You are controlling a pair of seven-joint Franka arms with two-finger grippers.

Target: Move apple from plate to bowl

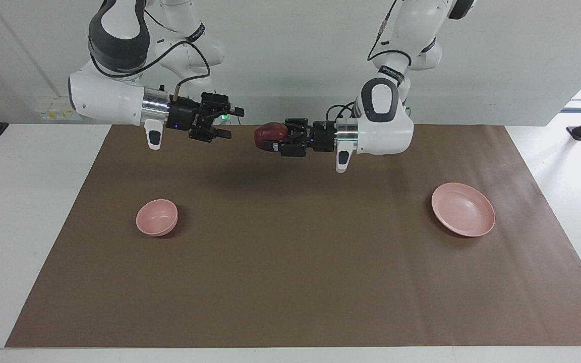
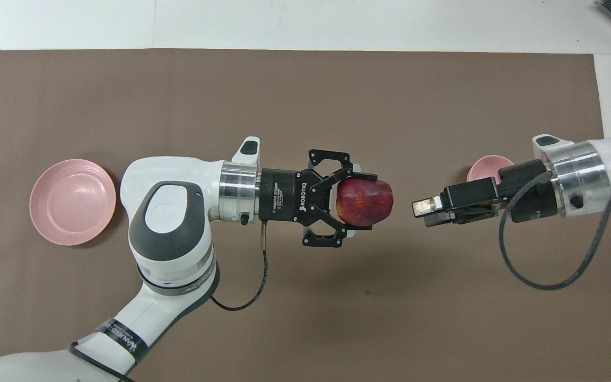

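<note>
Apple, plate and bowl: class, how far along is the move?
Done: the plate is empty. In hand: the left gripper holds the apple aloft, facing the open right gripper. Left: hand it over and drop it in the bowl.

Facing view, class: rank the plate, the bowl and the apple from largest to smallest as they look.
1. plate, clearly widest.
2. bowl.
3. apple, held up in the left gripper; it looks a little narrower than the bowl, though being raised makes that less sure.
</note>
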